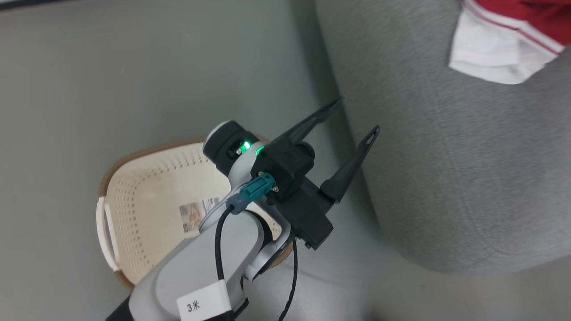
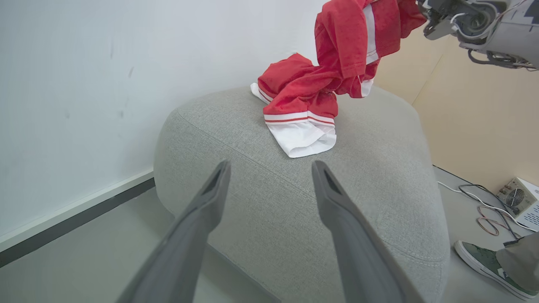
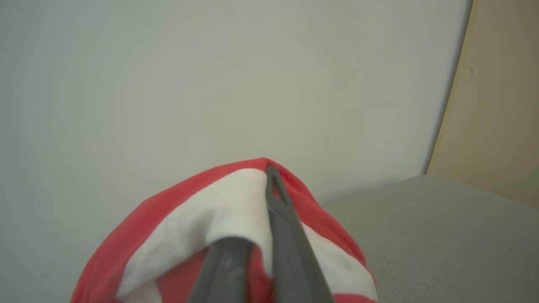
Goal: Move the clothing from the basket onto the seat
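My left gripper (image 1: 357,116) hangs open and holds nothing, above the floor between the cream basket (image 1: 134,200) and the grey seat (image 1: 468,169). In the left wrist view its fingers (image 2: 337,219) point at the seat (image 2: 294,202), where one piece of red clothing with a white hem (image 2: 301,113) lies. A second red garment (image 2: 358,38) hangs above it from my right arm (image 2: 484,21). My right gripper (image 3: 263,189) is shut on this red and white clothing (image 3: 202,214), which drapes over one finger. No clothing shows in the visible part of the basket.
A printed label (image 1: 198,214) lies on the basket's bottom. A white wall (image 2: 105,84) stands behind the seat. A person's green shoe (image 2: 484,261), loose cables (image 2: 484,210) and a small fan box (image 2: 520,202) lie on the floor right of the seat.
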Controlling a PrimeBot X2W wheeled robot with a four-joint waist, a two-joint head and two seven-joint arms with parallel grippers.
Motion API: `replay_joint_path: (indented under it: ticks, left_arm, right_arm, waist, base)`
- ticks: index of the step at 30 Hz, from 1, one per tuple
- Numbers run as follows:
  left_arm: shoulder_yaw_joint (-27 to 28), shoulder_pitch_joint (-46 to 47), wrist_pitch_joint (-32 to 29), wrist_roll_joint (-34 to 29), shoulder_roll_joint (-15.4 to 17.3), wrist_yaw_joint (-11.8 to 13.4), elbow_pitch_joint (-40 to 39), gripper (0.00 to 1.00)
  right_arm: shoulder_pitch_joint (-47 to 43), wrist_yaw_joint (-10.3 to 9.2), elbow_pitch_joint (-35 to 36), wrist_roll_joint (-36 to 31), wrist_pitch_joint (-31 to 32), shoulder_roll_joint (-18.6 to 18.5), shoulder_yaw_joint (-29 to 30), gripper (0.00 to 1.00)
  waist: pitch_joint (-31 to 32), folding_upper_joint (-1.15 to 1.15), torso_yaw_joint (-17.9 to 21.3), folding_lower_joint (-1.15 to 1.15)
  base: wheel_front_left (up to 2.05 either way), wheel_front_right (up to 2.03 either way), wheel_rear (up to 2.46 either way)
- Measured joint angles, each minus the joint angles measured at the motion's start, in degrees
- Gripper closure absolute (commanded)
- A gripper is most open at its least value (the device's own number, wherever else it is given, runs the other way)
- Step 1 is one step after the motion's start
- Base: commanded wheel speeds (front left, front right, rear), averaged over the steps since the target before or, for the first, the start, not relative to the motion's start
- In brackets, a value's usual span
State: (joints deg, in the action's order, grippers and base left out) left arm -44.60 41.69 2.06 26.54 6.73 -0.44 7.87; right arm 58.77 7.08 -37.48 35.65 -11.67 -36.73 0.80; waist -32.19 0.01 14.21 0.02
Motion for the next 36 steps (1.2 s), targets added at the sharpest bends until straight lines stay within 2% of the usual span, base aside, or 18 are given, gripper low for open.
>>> replay_joint_path:
  ticks: [6,10,14,15,16,29,33,36]
  left_arm:
    - [0.54,2.66,0.0,-1.27,-0.01,-0.07,-0.04,0.0]
    - [1.47,3.02,0.43,-1.35,0.65,-0.08,0.89,0.0]
    - [1.75,3.06,1.25,-1.36,0.85,-0.12,2.03,0.0]
    - [1.86,3.07,1.38,-1.36,0.92,-0.12,2.24,0.0]
    - [1.93,3.08,1.66,-1.36,0.99,-0.13,2.41,0.0]
    - [2.3,3.04,4.34,-1.26,1.21,-1.15,6.59,0.0]
    - [2.98,2.31,5.73,-0.88,1.7,-1.62,8.61,0.0]
    - [3.35,1.19,6.67,-0.34,2.25,-1.65,9.88,0.0]
  right_arm:
    - [3.83,-0.02,-4.16,-2.64,-0.02,-0.13,-2.18,1.0]
    - [4.95,-0.02,-10.26,-4.2,2.23,2.8,-5.98,1.0]
    - [4.75,-0.02,-14.59,-6.56,3.56,3.72,-8.81,0.6]
    - [4.83,-0.02,-15.45,-7.13,3.71,3.69,-9.15,0.22]
    - [5.06,-0.02,-16.51,-7.14,4.09,3.67,-9.29,0.0]
    - [7.61,0.02,-24.77,-7.98,5.39,3.87,-12.68,0.0]
    - [6.16,0.07,-25.65,-7.93,7.78,5.88,-16.89,0.0]
    - [4.38,0.07,-25.6,-7.81,9.46,6.06,-19.8,0.0]
  waist:
    - [-3.79,0.0,-2.1,-0.01]
    - [-6.12,-0.01,-3.73,0.0]
    - [-7.33,-0.01,-4.99,0.0]
    - [-7.45,0.0,-5.15,-0.01]
    - [-7.45,0.0,-5.21,-0.01]
    - [-3.99,-0.01,-3.58,-0.02]
    - [-1.3,-0.01,-2.84,-0.02]
    - [0.62,-0.01,-2.38,-0.02]
  base:
    - [0.0,0.0,0.0]
    - [0.0,0.0,0.0]
    - [0.0,0.0,0.0]
    - [0.0,0.0,0.0]
    - [0.0,0.0,0.0]
    - [0.0,0.0,0.0]
    - [0.0,0.0,0.0]
    - [0.0,0.0,0.0]
